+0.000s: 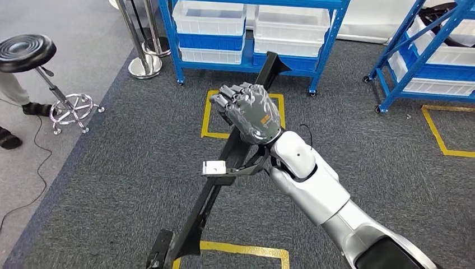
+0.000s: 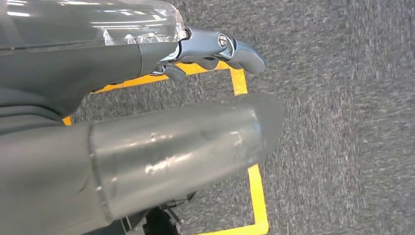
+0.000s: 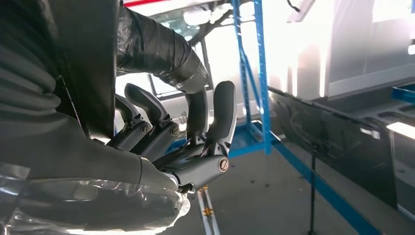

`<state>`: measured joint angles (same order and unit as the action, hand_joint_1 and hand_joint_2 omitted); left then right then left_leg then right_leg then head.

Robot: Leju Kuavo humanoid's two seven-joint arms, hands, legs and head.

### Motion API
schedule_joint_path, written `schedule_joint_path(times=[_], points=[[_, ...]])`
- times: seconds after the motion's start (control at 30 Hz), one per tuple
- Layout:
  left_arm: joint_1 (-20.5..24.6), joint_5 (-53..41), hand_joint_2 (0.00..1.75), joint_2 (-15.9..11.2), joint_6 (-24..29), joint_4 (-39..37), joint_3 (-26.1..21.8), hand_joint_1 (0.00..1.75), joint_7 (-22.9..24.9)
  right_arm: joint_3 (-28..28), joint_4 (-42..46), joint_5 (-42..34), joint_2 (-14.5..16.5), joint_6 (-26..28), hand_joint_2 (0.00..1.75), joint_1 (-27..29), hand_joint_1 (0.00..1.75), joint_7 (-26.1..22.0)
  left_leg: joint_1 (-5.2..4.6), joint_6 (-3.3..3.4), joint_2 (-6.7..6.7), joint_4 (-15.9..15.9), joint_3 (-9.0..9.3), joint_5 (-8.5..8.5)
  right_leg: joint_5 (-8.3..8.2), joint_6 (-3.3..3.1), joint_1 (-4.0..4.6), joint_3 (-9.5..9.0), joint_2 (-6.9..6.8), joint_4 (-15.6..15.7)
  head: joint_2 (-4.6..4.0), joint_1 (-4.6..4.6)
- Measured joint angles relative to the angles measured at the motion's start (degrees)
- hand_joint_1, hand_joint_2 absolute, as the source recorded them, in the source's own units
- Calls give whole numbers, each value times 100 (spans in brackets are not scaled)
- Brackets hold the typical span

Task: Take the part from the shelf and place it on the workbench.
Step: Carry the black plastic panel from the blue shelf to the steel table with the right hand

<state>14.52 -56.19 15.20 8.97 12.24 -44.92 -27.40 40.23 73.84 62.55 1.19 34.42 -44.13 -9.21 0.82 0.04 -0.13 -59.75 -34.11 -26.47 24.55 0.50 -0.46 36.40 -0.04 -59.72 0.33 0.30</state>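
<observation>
The part [image 1: 208, 196] is a long black bar. In the head view it runs slantwise from the blue shelf down to the picture's lower edge, above the carpet. My right hand [image 1: 253, 113] grips it near its upper half, fingers wrapped around it. The right wrist view has those dark fingers [image 3: 215, 122] curled on the black bar [image 3: 156, 49]. My left hand [image 2: 161, 147] hangs over the carpet with its thumb and fingers [image 2: 230, 46] stretched out, holding nothing.
A blue shelf rack [image 1: 252, 33] with white bins stands ahead, and a second rack [image 1: 431, 56] is at the right. Yellow tape squares [image 1: 215, 120] mark the dark carpet. At the left stand a black stool [image 1: 33, 56], two chrome posts [image 1: 143, 61] and a person's feet [image 1: 11, 134].
</observation>
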Motion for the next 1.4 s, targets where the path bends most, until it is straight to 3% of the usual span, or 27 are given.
schedule_joint_path(times=[0.1, 0.13, 0.23, 0.27, 0.3, 0.33, 0.37, 0.43, 0.5, 0.57, 0.63, 0.7, 0.73, 0.77, 0.8, 0.87, 0.93, 1.0, 1.07, 1.1, 1.17, 1.2, 1.27, 1.3, 1.33, 1.4], points=[[19, 32, 0, -3, 9, 0, 2, 0, -18, -10, 18, -67, 6, 0, 175, -43, 175, -41, 11, 134, 39, 47, -27, 81, 56, 91, -24, 61, 13, -84, 0, 1], [28, 35, 0, -4, 12, 0, 3, 0, -23, -17, 24, -84, 5, 1, 175, -55, 175, -52, 20, 176, 62, 70, -36, 108, 191, 113, -31, 145, 13, -272, 0, 2], [42, 42, 0, -10, 24, 0, 3, 0, -28, -32, 34, -101, 4, -2, 175, -64, 175, -64, 9, 234, 153, 79, -89, 145, 729, 162, -40, 589, 9, -1289, 0, 2], [40, 48, 0, -14, 35, 0, 3, 0, -27, -32, 34, -104, 4, -4, 175, -57, 175, -66, 1, 239, 190, 78, -104, 152, 786, 166, -39, 671, 7, -1498, 0, 2], [37, 55, 0, -20, 51, 0, 3, 0, -26, -32, 34, -107, 4, -10, 175, -52, 175, -69, -6, 240, 231, 77, -114, 157, 734, 158, -38, 644, 3, -1493, 0, 3], [35, 63, 0, -26, 67, 0, 3, 0, -24, -34, 38, -109, 4, -19, 175, -53, 175, -72, -13, 237, 274, 76, -118, 162, 592, 139, -33, 501, -20, -1265, 0, 3], [33, 69, 0, -34, 78, 0, 2, 0, -22, -39, 45, -108, 4, -27, 175, -63, 175, -74, -20, 233, 318, 75, -116, 165, 409, 109, -21, 273, -88, -880, 0, 3], [25, 77, 0, -51, 88, 0, 1, 0, -21, -57, 73, -95, 3, -55, 175, -118, 175, -71, -53, 204, 403, 68, -118, 169, 194, 33, 41, -108, -298, -172, 0, 2], [3, 86, 0, -66, 84, 0, -1, 0, -23, -92, 99, -72, -9, -131, 175, -225, 175, -47, -79, 153, 498, 64, -123, 175, 174, -23, 91, -179, -347, 45, 0, 2], [-18, 102, 0, -72, 72, 0, -2, 0, -29, -147, 120, -60, -36, -267, 175, -382, 175, -15, -78, 90, 564, 55, -131, 163, 123, -75, 69, -149, -215, 68, 0, 2], [-31, 124, 0, -72, 58, 0, -2, 0, -39, -196, 150, -62, -57, -407, 175, -582, 175, 18, -61, 28, 399, -165, -224, -16, 60, -145, 27, -137, -108, 111, 0, 1], [-58, 140, 0, -74, 48, 0, -2, 0, -44, -214, 180, -70, -62, -514, 175, -761, 175, 42, -40, -9, 150, -807, -486, -395, 23, -191, 13, -118, 3, 124, 0, 0], [-77, 145, 0, -76, 44, 0, -2, 0, -44, -214, 190, -73, -62, -556, 175, -821, 175, 49, -35, -20, 91, -1190, -641, -563, 16, -201, 15, -106, 65, 118, 0, -1], [-94, 145, 0, -78, 42, 0, -2, 0, -43, -214, 196, -76, -62, -593, 175, -854, 175, 54, -30, -30, 69, -1455, -747, -640, 13, -203, 18, -98, 132, 108, 0, -1], [-107, 146, 0, -80, 42, 0, -2, 0, -42, -214, 198, -74, -62, -633, 175, -882, 175, 61, -25, -35, 59, -1525, -765, -608, 12, -202, 19, -92, 201, 93, 0, -1], [-116, 147, 0, -84, 42, 0, -2, 0, -41, -214, 200, -67, -59, -700, 175, -956, 175, 72, -9, -26, -4, -1023, -508, -268, 20, -189, 15, -81, 345, 48, 0, -1], [-118, 148, 0, -89, 43, 0, -3, 0, -40, -213, 200, -60, -52, -748, 175, -1070, 175, 84, 17, 0, -234, -318, -167, -14, 32, -146, 10, -41, 475, -10, 0, 0], [-125, 148, 0, -93, 44, 0, -4, 0, -32, -212, 200, -56, -45, -782, 175, -1170, 175, 94, 18, 28, -369, -53, -51, 1, 13, -69, -7, 26, 587, -36, 0, -2], [-127, 151, 0, -87, 43, 0, -4, 0, -24, -212, 198, -51, -43, -824, 175, -1239, 175, 119, 20, 79, -269, -6, -44, 32, -21, 10, -21, 72, 667, -22, 0, -3], [-123, 152, 0, -81, 40, 0, -4, 0, -22, -212, 195, -48, -44, -850, 175, -1289, 175, 136, 30, 116, -204, 23, -37, 55, 1, 40, -14, 97, 598, -50, 0, 2], [-119, 150, 0, -63, 29, 0, -4, 0, -22, -211, 180, -44, -44, -906, 175, -1441, 175, 173, 51, 182, -69, 75, -28, 90, 216, 84, 2, 266, 310, -386, 0, 14], [-125, 148, 0, -60, 25, 0, -4, 0, -22, -210, 172, -44, -44, -934, 175, -1522, 175, 189, 43, 199, 0, 80, -28, 92, 392, 106, 3, 425, 163, -717, 0, 20], [-142, 141, 0, -53, 20, 0, -4, 0, -20, -208, 152, -45, -44, -982, 175, -1622, 175, 215, 38, 209, 144, 79, -33, 86, 653, 143, -23, 752, 55, -1393, 0, 24], [-145, 139, 0, -46, 20, 0, -3, 0, -20, -207, 142, -45, -44, -1002, 175, -1649, 175, 222, 39, 207, 214, 78, -32, 82, 650, 156, -39, 819, 35, -1528, 0, 23], [-143, 138, 0, -38, 19, 0, -3, 0, -19, -205, 132, -45, -44, -1014, 175, -1674, 175, 227, 40, 202, 278, 77, -30, 76, 544, 161, -54, 773, 12, -1439, 0, 24], [-134, 137, 0, -19, 14, 0, -1, 0, -19, -203, 122, -45, -47, -1026, 175, -1746, 175, 237, 36, 175, 389, 73, -17, 58, 185, 142, -54, 410, -165, -731, 0, 24]])
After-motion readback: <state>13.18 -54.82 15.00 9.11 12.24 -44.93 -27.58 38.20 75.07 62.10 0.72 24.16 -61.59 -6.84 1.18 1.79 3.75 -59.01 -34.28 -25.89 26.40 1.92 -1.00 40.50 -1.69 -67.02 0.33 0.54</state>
